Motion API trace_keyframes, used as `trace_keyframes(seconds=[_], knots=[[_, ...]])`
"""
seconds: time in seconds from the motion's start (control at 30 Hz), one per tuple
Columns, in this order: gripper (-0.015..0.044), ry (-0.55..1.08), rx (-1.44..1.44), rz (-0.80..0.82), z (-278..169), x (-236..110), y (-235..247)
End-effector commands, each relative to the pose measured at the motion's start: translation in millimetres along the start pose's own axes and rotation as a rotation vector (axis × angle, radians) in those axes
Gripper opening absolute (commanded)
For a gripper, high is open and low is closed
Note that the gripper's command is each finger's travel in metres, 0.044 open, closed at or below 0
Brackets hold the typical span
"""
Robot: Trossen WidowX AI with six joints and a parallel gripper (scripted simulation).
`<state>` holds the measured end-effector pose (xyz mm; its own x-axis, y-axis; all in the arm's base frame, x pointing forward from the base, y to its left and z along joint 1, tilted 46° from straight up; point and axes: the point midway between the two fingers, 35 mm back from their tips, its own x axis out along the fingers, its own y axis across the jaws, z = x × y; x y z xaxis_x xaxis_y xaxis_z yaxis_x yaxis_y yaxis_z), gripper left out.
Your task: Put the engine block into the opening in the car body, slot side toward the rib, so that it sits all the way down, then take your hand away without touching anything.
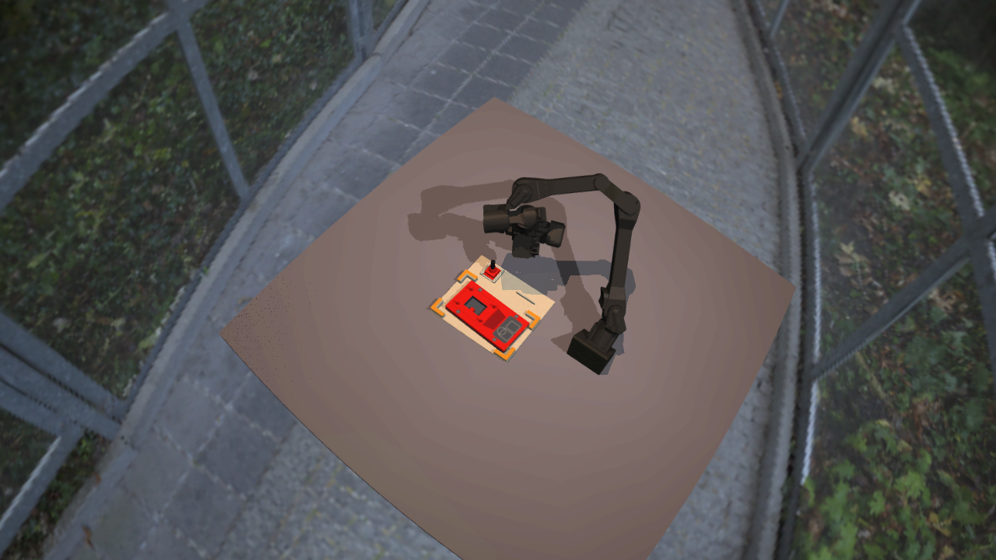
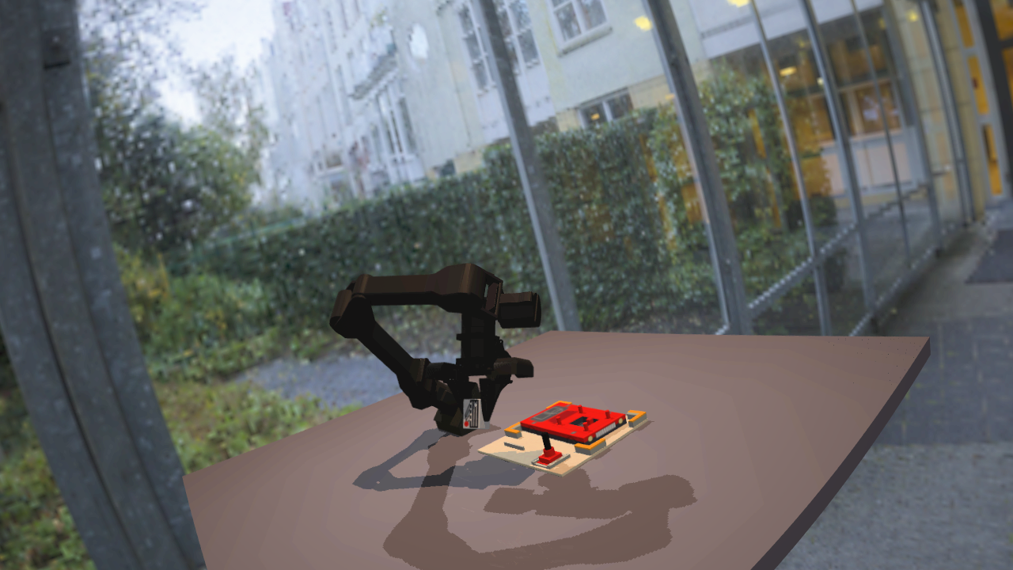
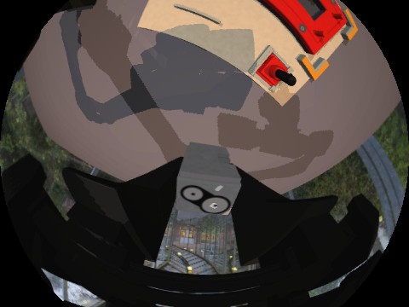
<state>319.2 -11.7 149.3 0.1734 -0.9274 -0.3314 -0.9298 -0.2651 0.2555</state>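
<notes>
- We see the brown table (image 1: 390,432) carrying a tan base board (image 1: 536,300) with orange corner brackets (image 1: 436,306).
- On the board lies the red car body (image 1: 464,315), flat, with a dark rectangular opening (image 1: 477,305) in its top; nothing sits in that opening in the top view.
- Toward the other end of the car body there is a grey part (image 1: 510,328); we can't tell what it is.
- Just off the car body's end, on the board's corner, stands a small red fixture with a black lever (image 1: 492,270), apart from the car body.
- A thin dark line mark (image 3: 196,13) is on the bare part of the board; wrist view shows it clearest.
- The tool (image 2: 472,414) hangs well above the table, pointing down, beside the board's edge rather than over the car body.
- The tool is partly closed, clamped on the engine block (image 2: 471,413): a grey block with a red spot and dark stripes on its side in the exterior view.
- Wrist view: the engine block (image 3: 206,189) sits between the two black fingers, its grey end face showing two round bores; we can't make out the slot side from here.
- The engine block is off the table, clear of the board, near the lever-fixture corner and well short of the opening.
- The arm runs from the wrist over a raised elbow (image 1: 625,203) down to its black base (image 1: 590,350), which stands on the table right of the board.
- Arm shadows fall across the table and over part of the board.
</notes>
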Motion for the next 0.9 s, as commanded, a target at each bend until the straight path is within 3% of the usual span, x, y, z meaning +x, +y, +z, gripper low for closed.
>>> trace_keyframes(seconds=[0.0, 0.1, 0.87], knots=[[0.0, 0.12, 0.026, -0.028, 5, 0, 0], [0.0, 0.187, 0.054, -0.061, 7, -1, -1], [0.0, 0.252, 0.026, -0.012, 25, 30, -2]])
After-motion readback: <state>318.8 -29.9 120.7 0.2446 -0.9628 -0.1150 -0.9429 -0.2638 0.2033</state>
